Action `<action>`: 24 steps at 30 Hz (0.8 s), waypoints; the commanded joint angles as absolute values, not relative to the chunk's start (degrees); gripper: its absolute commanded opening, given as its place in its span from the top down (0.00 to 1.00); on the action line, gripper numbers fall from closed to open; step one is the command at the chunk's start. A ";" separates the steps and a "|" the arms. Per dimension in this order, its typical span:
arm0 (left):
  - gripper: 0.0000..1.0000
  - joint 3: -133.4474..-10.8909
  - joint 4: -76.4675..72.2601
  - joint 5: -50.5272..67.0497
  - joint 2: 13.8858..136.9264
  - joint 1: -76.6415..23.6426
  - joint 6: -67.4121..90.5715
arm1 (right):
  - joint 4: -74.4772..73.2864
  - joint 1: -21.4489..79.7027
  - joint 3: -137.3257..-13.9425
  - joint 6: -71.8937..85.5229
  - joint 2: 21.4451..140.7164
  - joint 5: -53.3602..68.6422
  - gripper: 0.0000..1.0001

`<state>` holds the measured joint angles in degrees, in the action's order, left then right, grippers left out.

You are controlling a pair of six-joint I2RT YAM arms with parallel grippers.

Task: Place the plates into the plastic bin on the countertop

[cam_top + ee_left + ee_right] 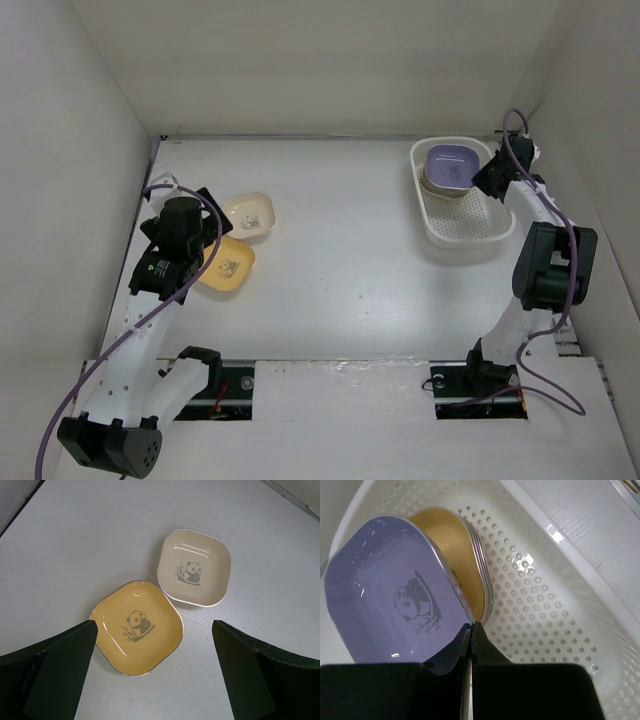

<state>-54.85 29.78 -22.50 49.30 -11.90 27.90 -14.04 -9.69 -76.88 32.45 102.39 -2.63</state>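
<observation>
A yellow-orange plate point(136, 627) and a cream plate point(195, 567), each with a panda picture, lie side by side on the white countertop point(340, 250) at the left. They also show in the top view, yellow point(228, 266) and cream point(250, 214). My left gripper point(153, 626) is open and empty, hovering by the yellow plate's far left edge. The white perforated bin point(465, 230) stands at the far right. In it lies a stack of plates with a yellow one point(455, 545) showing. My right gripper point(471, 626) is shut on the rim of the purple plate point(390, 595), which is tilted on that stack.
White walls bound the countertop at the left, back and right. The bin's near half point(545, 605) holds no plates. The right arm point(545, 260) rises beside the bin, close to the right wall.
</observation>
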 commanded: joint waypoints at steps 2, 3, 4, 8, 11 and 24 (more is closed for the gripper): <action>0.00 -54.49 28.30 -22.06 48.96 -11.87 27.60 | -9.66 -10.63 -82.08 34.63 104.49 -3.69 1.00; 0.00 -54.49 28.30 -22.06 48.96 -11.87 27.60 | -10.28 -10.63 -82.70 34.63 105.11 -3.69 1.00; 0.00 -54.49 28.30 -22.06 48.96 -11.87 27.60 | -10.28 -10.63 -83.75 34.63 105.73 -3.69 1.00; 0.00 -54.49 28.30 -22.06 48.96 -11.87 27.60 | -11.25 -11.16 -85.43 34.63 108.36 -3.35 0.96; 0.00 -54.49 28.30 -22.06 48.96 -11.87 27.60 | -10.73 -11.16 -84.82 34.63 107.85 -2.81 0.39; 0.00 -55.80 30.32 -25.74 53.96 -11.87 29.44 | -12.39 18.05 -87.44 14.26 93.78 -4.22 0.01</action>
